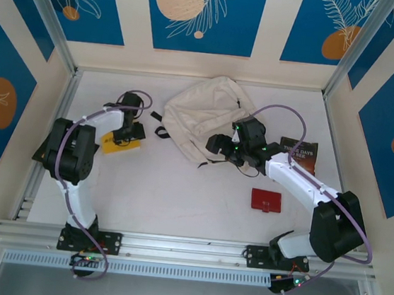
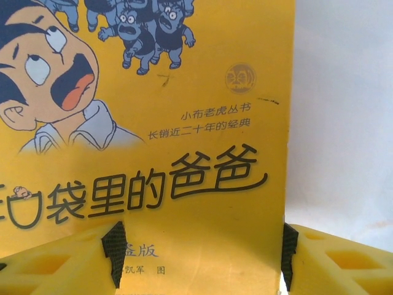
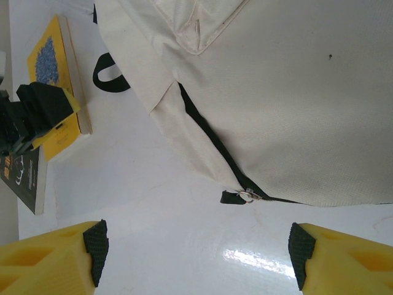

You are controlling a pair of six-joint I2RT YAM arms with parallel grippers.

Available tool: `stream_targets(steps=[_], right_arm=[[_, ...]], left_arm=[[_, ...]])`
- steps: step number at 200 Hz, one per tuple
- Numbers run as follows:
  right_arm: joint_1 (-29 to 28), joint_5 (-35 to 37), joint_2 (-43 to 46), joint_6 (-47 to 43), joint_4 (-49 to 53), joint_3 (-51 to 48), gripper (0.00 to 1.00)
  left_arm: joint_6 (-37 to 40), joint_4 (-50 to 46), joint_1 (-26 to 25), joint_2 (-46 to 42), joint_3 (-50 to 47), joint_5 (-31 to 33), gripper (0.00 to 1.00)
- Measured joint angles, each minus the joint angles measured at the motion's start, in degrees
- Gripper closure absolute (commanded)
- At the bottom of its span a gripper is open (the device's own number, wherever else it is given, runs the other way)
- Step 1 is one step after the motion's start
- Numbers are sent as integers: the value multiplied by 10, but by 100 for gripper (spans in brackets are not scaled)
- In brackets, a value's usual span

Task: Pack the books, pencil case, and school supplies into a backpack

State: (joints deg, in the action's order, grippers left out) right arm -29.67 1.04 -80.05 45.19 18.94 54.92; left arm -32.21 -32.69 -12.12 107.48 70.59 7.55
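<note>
Backpack (image 1: 201, 109), cream-white with black zippers and straps, lies slumped at 12 o'clock on the white counter (image 1: 177, 195), close to the far wall. At the counter's 9 o'clock lies the yellow book (image 1: 129, 148). The left gripper (image 1: 122, 137) hangs directly over it with its jaws apart and nothing clamped. The dark brown book (image 1: 300, 152) sits at 3 o'clock near the right wall, and the right forearm crosses its near-left corner in the top view. The red pencil case (image 1: 266, 199) lies at 4 o'clock, just beside that forearm but apart from it. The right gripper (image 1: 217, 146) is at the backpack's 5 o'clock edge, open and holding nothing.

A black strap loop (image 1: 158, 125) trails between the yellow book and the backpack. Bare counter runs from the centre to 6 o'clock, up to the metal rail (image 1: 185, 249).

The left wrist view shows the left gripper (image 2: 201, 255) low over the yellow book (image 2: 202, 123). One finger is above the cartoon cover and the other is just beside the book's right edge.

The right wrist view shows the right gripper (image 3: 193, 252) spread wide over bare counter (image 3: 172, 246). At 12 o'clock from it a metal zipper pull (image 3: 245, 195) ends a black zipper line on the backpack (image 3: 295, 92). At 10 o'clock lie the strap loop (image 3: 110, 77) and the yellow book (image 3: 58, 61).
</note>
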Motion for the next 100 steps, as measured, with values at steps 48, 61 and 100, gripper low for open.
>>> stream_targets(steps=[48,61,100], right_arm=[[0,0,0,2,1,0,21],[0,1,0,2,2,0,21],[-2,3,0,2,2,0,21]], left_arm=[[-31,15,-65,-41,-53,-22,34],[-47,19,-90,-53,-67,-28,33],[-114,27,-193,-83,-97,-71,30]])
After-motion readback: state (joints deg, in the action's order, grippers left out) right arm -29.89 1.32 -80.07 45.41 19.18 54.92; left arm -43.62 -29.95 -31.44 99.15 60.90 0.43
